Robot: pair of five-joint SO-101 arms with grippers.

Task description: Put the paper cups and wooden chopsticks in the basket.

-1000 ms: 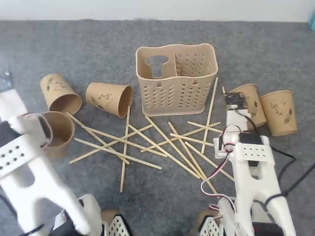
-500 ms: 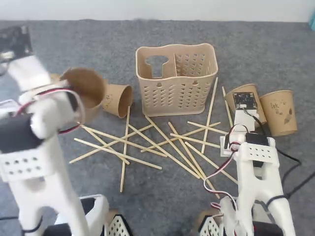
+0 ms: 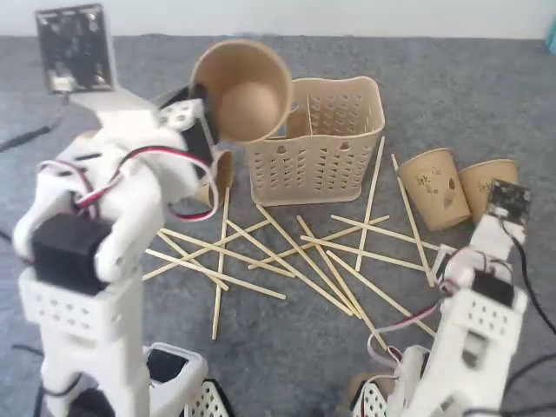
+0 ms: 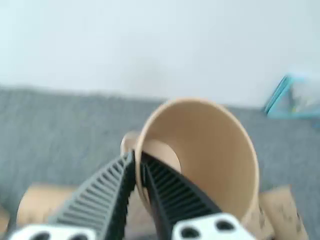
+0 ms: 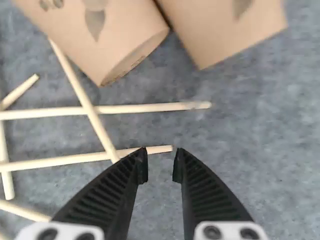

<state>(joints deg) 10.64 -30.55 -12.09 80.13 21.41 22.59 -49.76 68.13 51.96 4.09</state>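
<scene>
my left claw (image 4: 136, 159) is pinched on the rim of the held cup (image 4: 210, 150), one finger inside the wall and one outside. the fingers cover the cup's near edge. the tan blurs beside and behind it are too soft for me to name.

from the high view the held cup (image 3: 243, 91) hangs tilted in the air, mouth toward the camera, over the left end of the basket (image 3: 334, 148). it hides the basket's left compartment and rear corner, so i can't tell how far above the rim it sits. a sliver of another cup (image 3: 224, 169) peeks out past the left arm, the rest covered.

my right claw (image 5: 159, 162) is slightly spread, nothing between the fingers, low over the carpet (image 3: 452, 95) with its tips just beside the end of one chopstick (image 5: 75, 159). the inner cup (image 3: 434, 187) and outer cup (image 3: 486, 178) lie on their sides, touching, right of the basket. the right arm's board covers part of the outer one. the loose chopsticks (image 3: 295, 252) lie crossed in front of the basket, some running under both arms.
</scene>
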